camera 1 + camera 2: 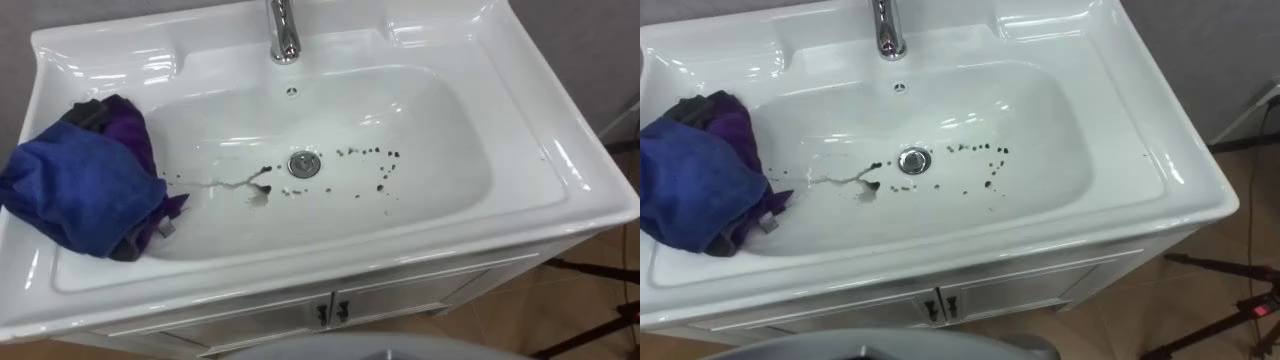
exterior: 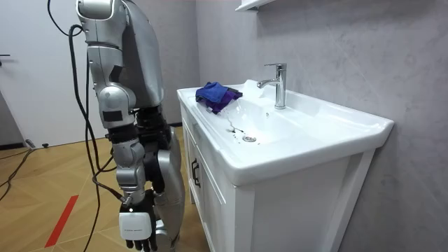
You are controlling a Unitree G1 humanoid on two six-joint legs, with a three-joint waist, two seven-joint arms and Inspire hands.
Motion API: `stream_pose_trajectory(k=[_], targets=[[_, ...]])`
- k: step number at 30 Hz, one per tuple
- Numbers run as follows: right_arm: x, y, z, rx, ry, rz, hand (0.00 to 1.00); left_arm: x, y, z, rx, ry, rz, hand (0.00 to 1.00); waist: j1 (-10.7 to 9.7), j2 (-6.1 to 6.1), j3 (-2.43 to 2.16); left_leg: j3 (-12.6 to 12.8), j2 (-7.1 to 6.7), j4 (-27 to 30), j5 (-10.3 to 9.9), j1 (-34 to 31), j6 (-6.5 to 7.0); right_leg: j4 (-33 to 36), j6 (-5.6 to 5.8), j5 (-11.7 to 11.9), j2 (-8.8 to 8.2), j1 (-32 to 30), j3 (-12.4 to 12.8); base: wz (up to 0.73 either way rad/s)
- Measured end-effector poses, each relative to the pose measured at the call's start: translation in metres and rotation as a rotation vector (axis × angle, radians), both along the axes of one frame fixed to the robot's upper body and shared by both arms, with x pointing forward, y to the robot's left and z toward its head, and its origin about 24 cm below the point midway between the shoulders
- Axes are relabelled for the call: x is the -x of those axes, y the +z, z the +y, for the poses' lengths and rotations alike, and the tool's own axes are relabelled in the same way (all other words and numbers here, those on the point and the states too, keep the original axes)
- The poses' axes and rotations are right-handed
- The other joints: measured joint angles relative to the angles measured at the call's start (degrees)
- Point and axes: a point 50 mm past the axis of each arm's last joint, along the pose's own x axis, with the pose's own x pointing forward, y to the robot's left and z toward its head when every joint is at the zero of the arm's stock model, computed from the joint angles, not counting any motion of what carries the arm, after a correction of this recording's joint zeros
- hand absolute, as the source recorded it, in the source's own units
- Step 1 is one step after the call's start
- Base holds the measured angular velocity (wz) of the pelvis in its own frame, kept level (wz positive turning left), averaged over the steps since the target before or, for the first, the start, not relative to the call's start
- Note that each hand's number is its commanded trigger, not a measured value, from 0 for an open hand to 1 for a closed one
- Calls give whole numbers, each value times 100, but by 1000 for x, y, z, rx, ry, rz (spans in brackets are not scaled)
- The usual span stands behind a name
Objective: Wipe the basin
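Basin, white, set on a white cabinet; faucet at the back, centre. Robot stands at the front edge, facing it, upright.

Cloth: blue w/ purple, bunched in a heap on the basin's L rim. Purple edge spills down the inner wall toward the drain. No clean long axis; if any, it runs front-to-back along that rim. Nothing is holding it.

Dirt: dark specks strung out R of the drain, more scattered just in front of it. Greyish smear lies between drain and cloth, so the cloth's loose edge is near the smear but apart from it.

R hand: hangs at the robot's side in the room view, below rim height and well apart from the basin. Fingers loose, pointing down, nothing in them.

What you need for the next move: the cloth is on the robot's L, the R hand is low on the opposite side. My read is the L arm has the shorter reach; the R would have to cross the whole bowl. Task looks unstarted, as the specks are undisturbed. Pick up from above the heap, then sweep L-to-R across smear, drain and specks.

Risk: the bunched cloth may trail a loose corner.
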Motion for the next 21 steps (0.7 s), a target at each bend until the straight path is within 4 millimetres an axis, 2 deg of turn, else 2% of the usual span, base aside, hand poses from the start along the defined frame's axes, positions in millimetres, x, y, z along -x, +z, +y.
stream_pose_trajectory(k=[8,21], targets=[[0,0,0,-2,0,-1,0,0,0,0,1,0,7,0,6,-32,-18,8,-6,2,0,-21,0,-15,-1,1,7,1,0,0],[2,0,1,-11,-29,0,0,-3,0,0,0,-3,-2,0,6,-18,12,-3,1,4,1,-22,-1,-104,6,12,11,21,24,0]])
